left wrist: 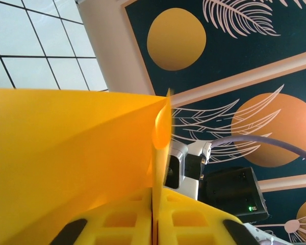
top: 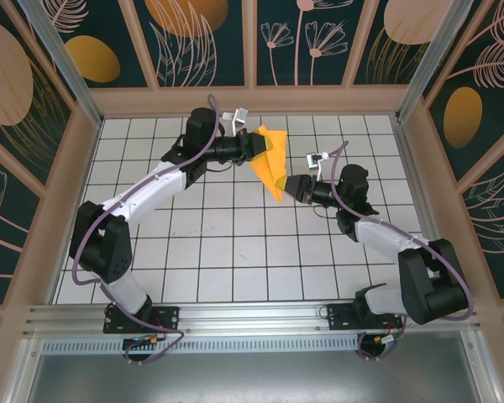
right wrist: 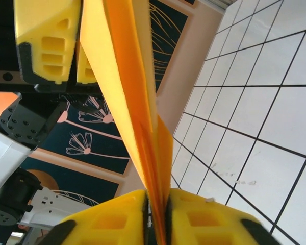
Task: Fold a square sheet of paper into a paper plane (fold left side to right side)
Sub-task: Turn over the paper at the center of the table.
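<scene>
1 orange paper (top: 273,164) over white tiled table (top: 235,252), floral walls (top: 319,42)

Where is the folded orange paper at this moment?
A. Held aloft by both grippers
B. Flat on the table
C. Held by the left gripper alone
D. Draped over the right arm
A: from above, the paper plane hangs over the table, the left gripper pinching its far end and the right gripper its near tip.

White tiled tabletop (top: 235,252), dark floral wall panels (top: 302,42), aluminium rail at near edge (top: 252,315)
</scene>
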Action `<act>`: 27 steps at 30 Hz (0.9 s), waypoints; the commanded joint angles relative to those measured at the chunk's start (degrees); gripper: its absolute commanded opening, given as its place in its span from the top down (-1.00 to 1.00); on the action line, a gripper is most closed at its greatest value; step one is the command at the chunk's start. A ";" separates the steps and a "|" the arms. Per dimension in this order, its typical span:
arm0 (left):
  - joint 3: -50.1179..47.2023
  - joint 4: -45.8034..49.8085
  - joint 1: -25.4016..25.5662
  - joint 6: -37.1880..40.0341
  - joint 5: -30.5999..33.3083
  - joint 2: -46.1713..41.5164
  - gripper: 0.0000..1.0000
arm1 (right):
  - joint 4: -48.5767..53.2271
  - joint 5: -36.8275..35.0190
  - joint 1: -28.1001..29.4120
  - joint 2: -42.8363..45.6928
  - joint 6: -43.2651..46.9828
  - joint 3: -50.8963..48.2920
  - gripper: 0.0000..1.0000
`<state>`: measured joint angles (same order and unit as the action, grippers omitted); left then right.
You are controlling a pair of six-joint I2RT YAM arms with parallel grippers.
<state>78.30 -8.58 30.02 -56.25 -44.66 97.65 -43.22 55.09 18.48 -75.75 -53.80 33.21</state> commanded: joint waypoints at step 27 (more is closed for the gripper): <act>-12.49 22.93 -1.62 16.45 42.40 -34.24 -0.34 | 96.07 -91.64 29.30 -24.91 18.26 44.09 0.76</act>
<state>67.99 14.31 28.45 -40.25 -8.62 66.94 39.51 -22.72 45.23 -94.52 -31.51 72.55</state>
